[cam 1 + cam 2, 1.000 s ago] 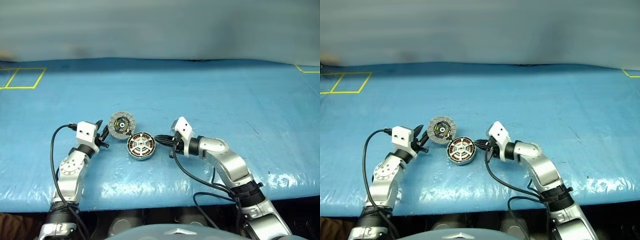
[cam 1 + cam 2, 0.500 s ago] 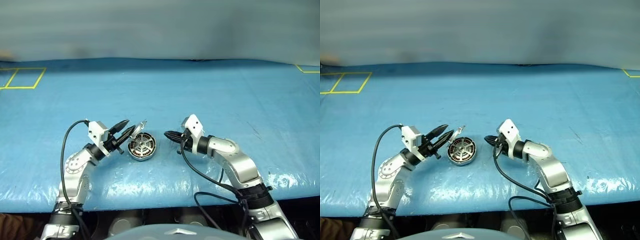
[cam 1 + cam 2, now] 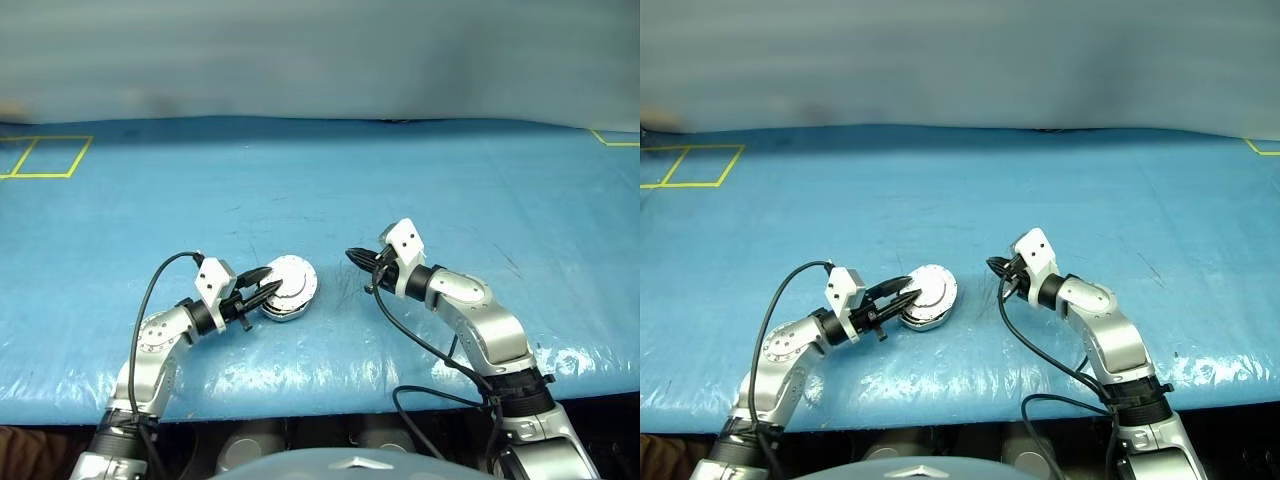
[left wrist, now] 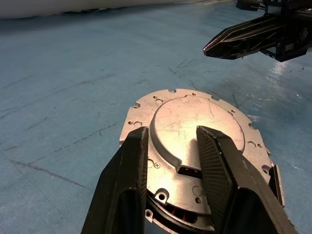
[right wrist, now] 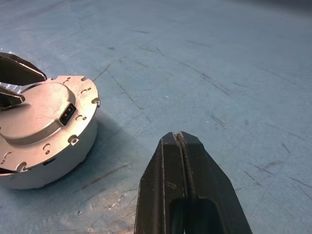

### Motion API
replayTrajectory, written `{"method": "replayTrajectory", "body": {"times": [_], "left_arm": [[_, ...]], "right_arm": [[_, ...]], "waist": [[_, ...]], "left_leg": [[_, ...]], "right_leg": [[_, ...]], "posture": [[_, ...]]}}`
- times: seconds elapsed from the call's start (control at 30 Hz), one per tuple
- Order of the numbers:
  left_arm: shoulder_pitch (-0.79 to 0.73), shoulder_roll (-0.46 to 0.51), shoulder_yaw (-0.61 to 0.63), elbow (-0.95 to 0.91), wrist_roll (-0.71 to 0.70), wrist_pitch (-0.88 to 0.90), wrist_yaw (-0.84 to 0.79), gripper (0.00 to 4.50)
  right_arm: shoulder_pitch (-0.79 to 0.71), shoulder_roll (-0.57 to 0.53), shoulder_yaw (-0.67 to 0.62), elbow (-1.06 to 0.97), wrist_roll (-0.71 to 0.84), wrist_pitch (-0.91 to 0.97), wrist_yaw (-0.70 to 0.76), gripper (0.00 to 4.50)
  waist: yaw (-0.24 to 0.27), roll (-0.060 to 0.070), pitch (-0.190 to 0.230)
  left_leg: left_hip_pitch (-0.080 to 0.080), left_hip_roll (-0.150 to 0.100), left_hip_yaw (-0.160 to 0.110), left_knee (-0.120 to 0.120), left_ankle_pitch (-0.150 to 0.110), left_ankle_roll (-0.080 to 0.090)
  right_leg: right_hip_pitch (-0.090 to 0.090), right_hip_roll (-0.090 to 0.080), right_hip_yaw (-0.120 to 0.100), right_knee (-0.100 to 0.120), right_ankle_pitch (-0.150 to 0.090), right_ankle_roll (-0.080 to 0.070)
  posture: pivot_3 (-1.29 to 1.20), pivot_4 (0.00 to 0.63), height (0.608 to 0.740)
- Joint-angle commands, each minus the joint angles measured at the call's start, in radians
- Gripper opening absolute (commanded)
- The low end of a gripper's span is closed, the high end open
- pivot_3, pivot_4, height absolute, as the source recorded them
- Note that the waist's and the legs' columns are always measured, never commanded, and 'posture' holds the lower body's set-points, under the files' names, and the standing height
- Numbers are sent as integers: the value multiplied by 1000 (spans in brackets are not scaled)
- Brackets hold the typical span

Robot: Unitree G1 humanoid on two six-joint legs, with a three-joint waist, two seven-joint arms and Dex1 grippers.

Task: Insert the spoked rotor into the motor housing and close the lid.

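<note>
Since a second ago the lid (image 3: 290, 278) has swung from standing open beside the motor housing (image 3: 921, 318) to lying face down on top of it, plain grey side up, so the copper windings and the rotor inside are now covered; in the left wrist view only a thin dark slit with a hint of copper shows under the lid's near rim. Over the same second the left gripper (image 3: 269, 290) has come in toward the housing from the robot's left, and its two black fingers (image 4: 124, 183) are held a little apart, tips over the lid's edge nearest that arm, with nothing clamped between them. Whether the tips touch the lid cannot be told. Meanwhile the right gripper (image 3: 352, 258) has drawn back from the housing to the robot's right and now sits clear of it, its fingers (image 5: 183, 183) pressed together and empty, pointing toward the lid. Housing and lid rest on the blue table (image 3: 480, 190), closer to the near edge than the far one and roughly midway between the two side edges.
</note>
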Motion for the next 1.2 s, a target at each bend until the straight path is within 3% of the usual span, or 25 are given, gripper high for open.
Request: {"method": "replayTrajectory", "body": {"times": [0.03, 0.4, 0.5, 0.9, 1.2], "left_arm": [[35, 12, -18, 18, 40, 7, 6, 1620], [112, -13, 93, -16, -71, -199, -65, 1620], [148, -2, 111, -15, -78, -239, -89, 1601], [212, -12, 94, 62, 7, -355, -76, 1601], [198, -15, 78, 140, 51, -410, -56, 1601]], "right_arm": [[-5, 8, 14, -43, 8, -14, 12, 0], [-46, 62, 78, -32, 6, -96, 62, 0], [-71, 73, 117, -20, -5, -136, 101, 614], [-132, 128, 252, 122, -145, -227, 95, 4476], [-147, 146, 267, 154, -153, -216, 132, 4476]], "waist": [[0, 0, 0], [-1, 0, 0], [-6, 0, 0], [-3, 0, 0], [-4, 0, 0]], "left_leg": [[0, 0, 0, 0, 0, 1], [0, 0, 0, 0, -1, 1], [0, 0, 0, 0, -1, 2], [0, 1, 0, 0, -1, 1], [0, 1, 0, 0, -1, 1]], "right_leg": [[0, 0, 0, 0, 0, 0], [0, 0, 0, 0, 0, 0], [0, 0, 0, 0, 0, 0], [0, 0, 0, 0, 0, -1], [0, 1, 0, 0, 0, -1]], "posture": [[0, 150, 740], [0, 150, 740], [0, 150, 740], [0, 150, 740], [0, 150, 740]]}}
